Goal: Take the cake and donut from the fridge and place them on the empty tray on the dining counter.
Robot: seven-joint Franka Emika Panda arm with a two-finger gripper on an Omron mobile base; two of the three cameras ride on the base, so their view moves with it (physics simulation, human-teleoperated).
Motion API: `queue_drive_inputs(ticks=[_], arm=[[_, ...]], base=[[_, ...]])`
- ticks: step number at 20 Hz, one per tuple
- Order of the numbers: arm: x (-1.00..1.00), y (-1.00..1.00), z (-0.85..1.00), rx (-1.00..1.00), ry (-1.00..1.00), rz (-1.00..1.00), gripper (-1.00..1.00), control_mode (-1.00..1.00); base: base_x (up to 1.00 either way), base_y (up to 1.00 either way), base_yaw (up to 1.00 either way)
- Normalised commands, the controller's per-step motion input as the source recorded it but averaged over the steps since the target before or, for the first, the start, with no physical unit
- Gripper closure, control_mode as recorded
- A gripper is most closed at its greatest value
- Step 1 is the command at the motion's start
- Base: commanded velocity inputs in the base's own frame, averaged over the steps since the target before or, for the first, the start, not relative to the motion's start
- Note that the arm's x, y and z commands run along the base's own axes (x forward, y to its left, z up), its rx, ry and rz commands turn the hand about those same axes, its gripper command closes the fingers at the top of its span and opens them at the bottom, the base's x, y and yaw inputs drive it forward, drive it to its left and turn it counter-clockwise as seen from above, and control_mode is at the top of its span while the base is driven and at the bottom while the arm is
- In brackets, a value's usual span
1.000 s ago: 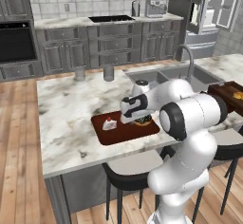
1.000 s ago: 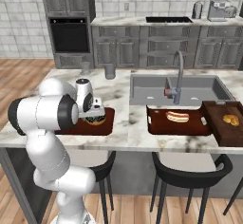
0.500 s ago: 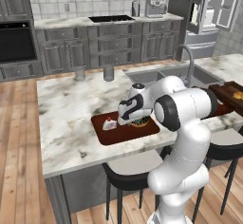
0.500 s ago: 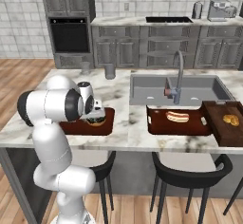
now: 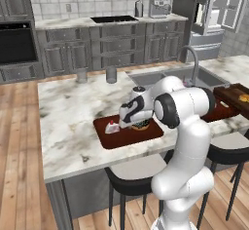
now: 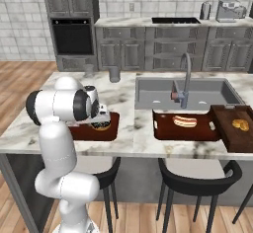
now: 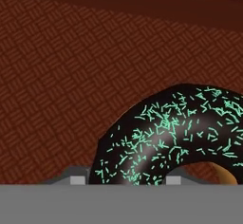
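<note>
- Even, bright rendered light, no glare
- Soft shadows under the white-and-grey marbled stone counter (image 5: 73, 122)
- Base views slightly soft
- Hand view sharp; dark speckled chocolate donut (image 7: 175, 137) crisp

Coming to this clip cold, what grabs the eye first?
The white arm bends low over the dining counter, its claw down at the chocolate donut on the reddish-brown tray. The cake slice with red topping sits on the same tray. Up close, green sprinkles cover the donut's glaze.
</note>
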Motion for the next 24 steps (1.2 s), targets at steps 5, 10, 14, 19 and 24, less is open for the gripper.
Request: queue_drive_inputs(ticks=[5, 10, 14, 19, 24], arm=[[0.01, 0.0, -0.02, 0.0, -0.01, 0.0, -1.0, -1.0], [-0.12, 0.01, 0.41, 0.0, -0.03, -0.05, -1.0, -1.0], [-0.38, 0.02, 0.85, 0.0, -0.1, -0.05, -1.0, -1.0], [-0.87, 0.06, 1.0, 0.03, -0.13, -0.02, -1.0, -1.0], [-1.0, 0.0, 0.99, 0.04, -0.03, 0.0, -1.0, -1.0]], base=[[0.0, 0.0, 0.0], [0.0, 0.0, 0.0], [0.0, 0.0, 0.0], [0.0, 0.0, 0.0], [0.0, 0.0, 0.0]])
